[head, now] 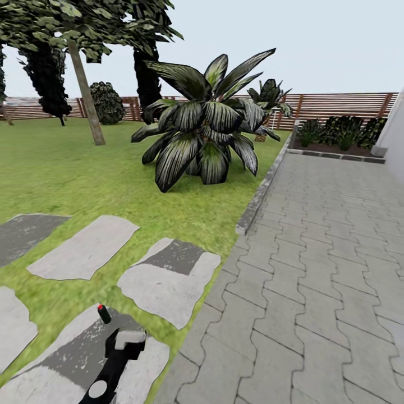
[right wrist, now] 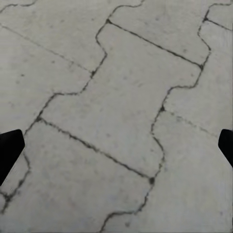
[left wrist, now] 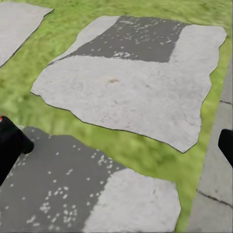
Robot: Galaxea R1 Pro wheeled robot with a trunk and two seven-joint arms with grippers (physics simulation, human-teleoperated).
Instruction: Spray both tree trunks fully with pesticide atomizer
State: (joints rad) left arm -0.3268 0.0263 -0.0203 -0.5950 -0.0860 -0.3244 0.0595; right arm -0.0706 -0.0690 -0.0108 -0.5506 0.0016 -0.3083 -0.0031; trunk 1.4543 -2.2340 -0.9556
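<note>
Several flat stepping stones (head: 168, 280) in grass (head: 67, 174), beside grey paving (head: 325, 269).

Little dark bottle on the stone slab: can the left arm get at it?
Probably yes: the bottle stands just ahead of the open left fingers, nothing visibly between them.

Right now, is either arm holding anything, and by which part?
Nothing is held. The left gripper and right gripper both have jaws spread wide over bare ground.

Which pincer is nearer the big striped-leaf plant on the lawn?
Left. The left pincer hangs over the stepping stones, on the striped-leaf plant's side. The right pincer faces paving blocks, away from the lawn.
</note>
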